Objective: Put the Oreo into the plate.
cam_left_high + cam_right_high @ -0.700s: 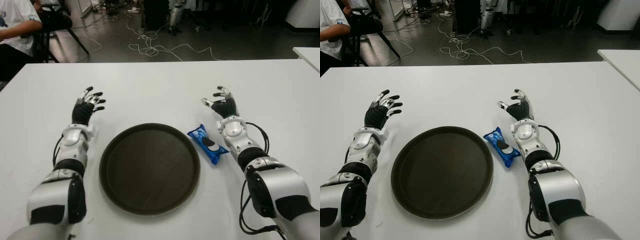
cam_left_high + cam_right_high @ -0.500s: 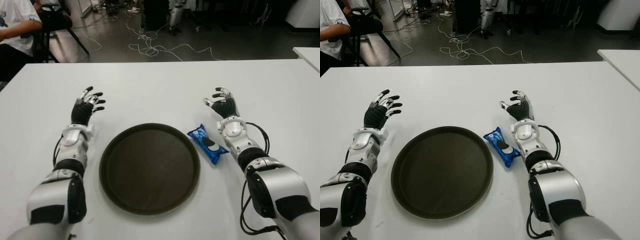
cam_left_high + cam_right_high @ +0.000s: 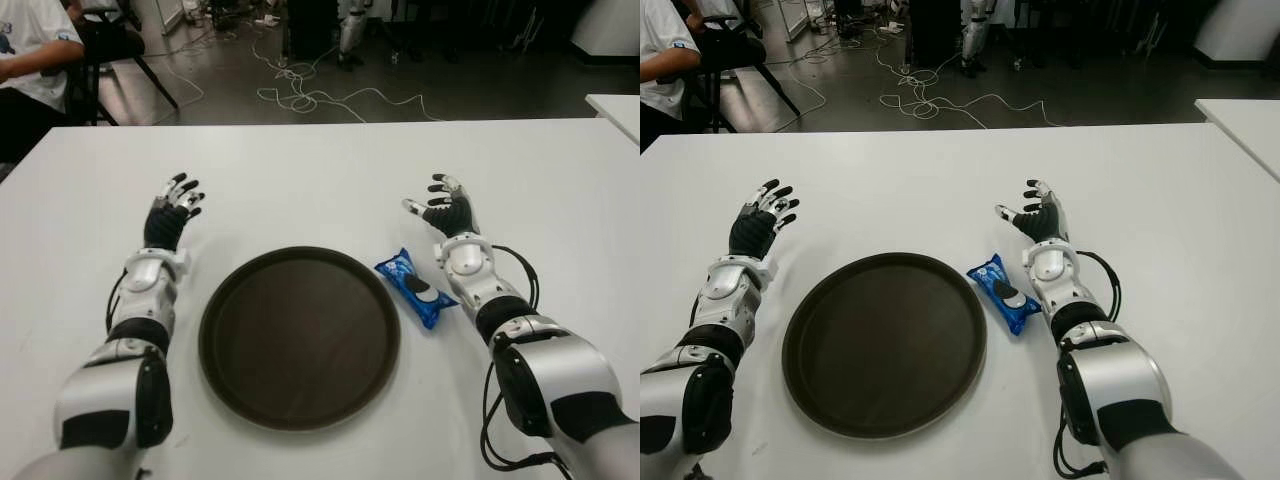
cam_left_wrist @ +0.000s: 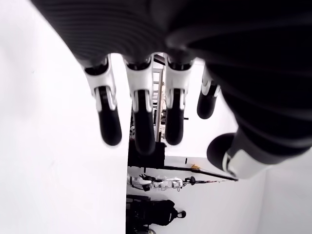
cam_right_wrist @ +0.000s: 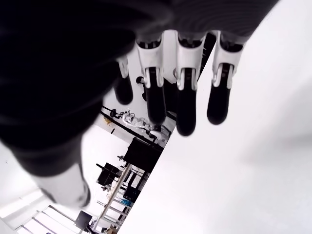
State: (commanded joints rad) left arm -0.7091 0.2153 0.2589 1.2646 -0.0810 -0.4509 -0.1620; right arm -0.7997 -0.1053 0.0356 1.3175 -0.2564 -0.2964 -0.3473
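Right hand (image 3: 447, 212): fingers spread, holding nothing, above the white table (image 3: 320, 170) beyond the Oreo pack; whether it touches the table cannot be told.
Left hand (image 3: 171, 213): released, empty, left of the plate; its fingers are drawn slightly closer together than 0.7 s ago.
Oreo pack (image 3: 417, 287): blue wrapper with a cookie picture, flat on the table just right of the plate's rim, unmoved.
Plate (image 3: 216, 310): round, dark brown, between the forearms.
Person (image 3: 30, 50): seated at the far left, cut off by the edge.
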